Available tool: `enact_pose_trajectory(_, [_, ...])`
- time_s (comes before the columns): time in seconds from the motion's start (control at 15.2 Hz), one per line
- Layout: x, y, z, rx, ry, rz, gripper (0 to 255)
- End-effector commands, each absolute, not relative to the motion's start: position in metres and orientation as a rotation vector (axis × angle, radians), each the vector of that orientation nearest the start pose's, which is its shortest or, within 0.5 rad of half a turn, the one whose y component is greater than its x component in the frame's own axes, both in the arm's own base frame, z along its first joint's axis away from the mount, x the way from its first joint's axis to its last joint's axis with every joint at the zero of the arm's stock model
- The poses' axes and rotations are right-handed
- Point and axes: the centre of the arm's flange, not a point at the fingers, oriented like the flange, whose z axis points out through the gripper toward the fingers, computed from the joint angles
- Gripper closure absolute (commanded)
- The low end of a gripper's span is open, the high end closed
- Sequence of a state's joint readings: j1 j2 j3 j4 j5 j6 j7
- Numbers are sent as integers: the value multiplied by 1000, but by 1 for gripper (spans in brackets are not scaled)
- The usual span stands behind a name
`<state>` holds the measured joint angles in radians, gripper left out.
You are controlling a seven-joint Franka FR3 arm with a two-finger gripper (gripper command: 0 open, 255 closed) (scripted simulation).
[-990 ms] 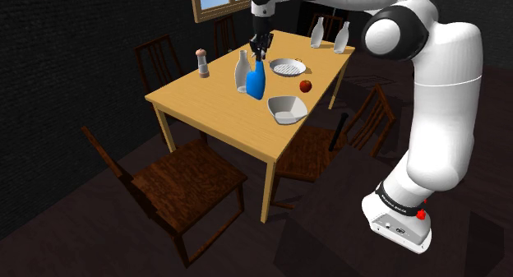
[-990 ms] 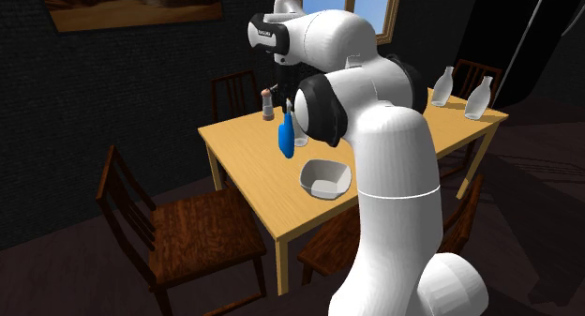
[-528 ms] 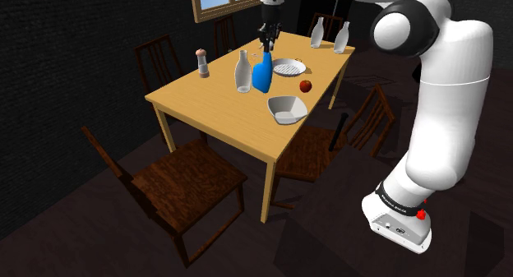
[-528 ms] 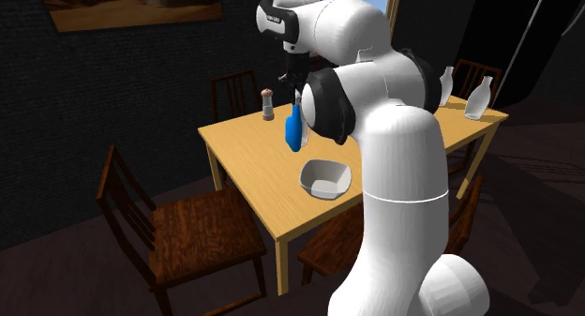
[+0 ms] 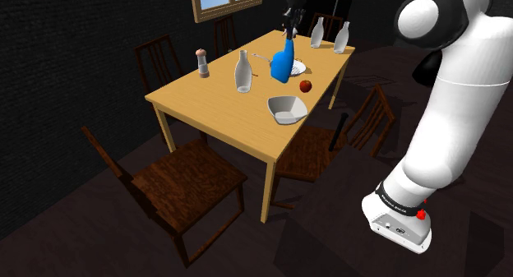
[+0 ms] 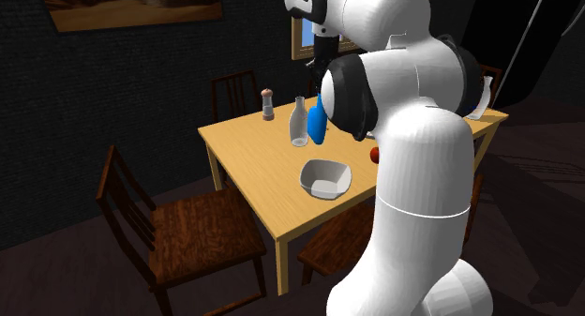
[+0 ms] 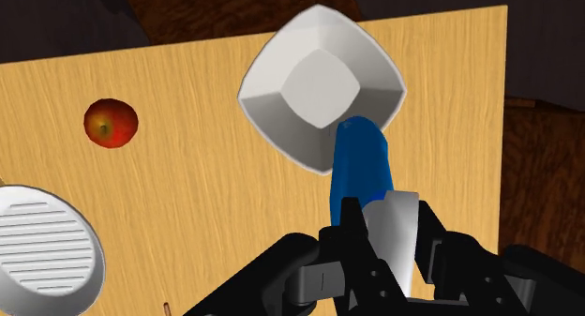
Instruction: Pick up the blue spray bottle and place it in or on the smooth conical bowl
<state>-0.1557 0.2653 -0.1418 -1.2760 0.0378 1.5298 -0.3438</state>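
jaws closed on the pale trigger head of the blue spray bottle (image 7: 359, 169); its body hangs below them, lifted clear of the counter (image 5: 205, 99). along my own line of sight the bottle's base crosses one corner of the smooth white conical bowl (image 7: 322, 84), so i judge the load is beside the bowl's middle, not over it. the carry is under way; the lowering and release are not yet done.

what worries me:
- my hold is high, on the narrow head, and the heavy body dangles tilted. a quick swing toward the bowl could make it sway or slip down between the jaws.
- a ribbed round dish (image 7: 42, 244) lies well to one side of the bowl, past a red apple (image 7: 111, 123). it is also white, and setting down there would be the wrong target.
- the bowl looks shallow with sloping walls, and the bottle is tall. released upright, it would likely topple over the rim, so it should go in low, near the centre.
- the bowl sits close to the counter's edge. a push from the bottle's base could shove it toward that edge.
- a clear glass bottle (image 5: 242, 72) stands apart from the bowl, off my likely path.
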Motion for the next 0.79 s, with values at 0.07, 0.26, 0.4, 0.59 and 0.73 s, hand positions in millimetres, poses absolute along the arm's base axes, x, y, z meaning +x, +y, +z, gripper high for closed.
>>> enact_pose_trajectory(0.07, [582, -195, 626, -3137, -84, 13, 255])
enact_pose_trajectory(0.26, [582, -195, 610, -3137, -84, 13, 255])
enact_pose_trajectory(0.4, [582, -195, 599, -3137, -84, 13, 255])
enact_pose_trajectory(0.59, [582, -195, 583, -3137, -84, 13, 255])
enact_pose_trajectory(0.73, [582, -195, 573, -3137, -84, 13, 255])
